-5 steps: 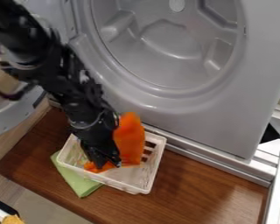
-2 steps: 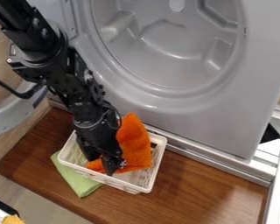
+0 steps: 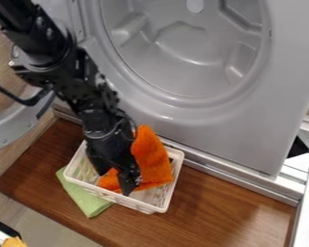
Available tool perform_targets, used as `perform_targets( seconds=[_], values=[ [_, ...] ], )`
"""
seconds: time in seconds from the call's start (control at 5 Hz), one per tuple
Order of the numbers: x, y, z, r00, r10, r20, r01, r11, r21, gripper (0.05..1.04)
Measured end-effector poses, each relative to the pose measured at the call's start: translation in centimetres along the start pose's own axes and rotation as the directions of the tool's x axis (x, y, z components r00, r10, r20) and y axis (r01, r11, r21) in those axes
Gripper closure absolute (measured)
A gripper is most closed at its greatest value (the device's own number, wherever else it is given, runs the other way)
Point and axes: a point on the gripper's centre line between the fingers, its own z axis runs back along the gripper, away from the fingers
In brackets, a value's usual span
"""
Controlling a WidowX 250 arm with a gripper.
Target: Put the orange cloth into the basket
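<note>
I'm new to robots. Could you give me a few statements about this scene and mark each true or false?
1. The orange cloth is at least partly in the white basket. True.
2. The green cloth lies on top of the orange one. False: the green cloth pokes out beside the basket, on the brown wood.
3. The robot's jaws are down at the basket. True.
4. The basket is upside down. False: its open side faces up.

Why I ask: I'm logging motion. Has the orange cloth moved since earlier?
Yes. The orange cloth has shifted right at its bottom, judged against the white basket.
</note>
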Motion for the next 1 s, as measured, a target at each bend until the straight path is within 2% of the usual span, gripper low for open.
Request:
perform_targets(
  seconds=[0.2, 0.4, 0.6, 0.8, 1.0],
  values=[
    [1.0, -0.4, 1.6, 0.999, -0.024, 0.028, 0.024, 0.999, -0.026, 0.079],
    [1.7, -0.8, 3.8, 0.997, -0.068, 0.036, 0.068, 0.998, -0.004, 0.082],
    [2.1, -1.1, 6.2, 0.995, -0.093, 0.046, 0.091, 0.995, 0.041, 0.083],
    [2.5, -1.4, 8.1, 0.991, -0.101, 0.089, 0.096, 0.994, 0.059, 0.083],
    [2.5, -1.4, 8.2, 0.991, -0.102, 0.092, 0.097, 0.993, 0.060, 0.083]
  ],
)
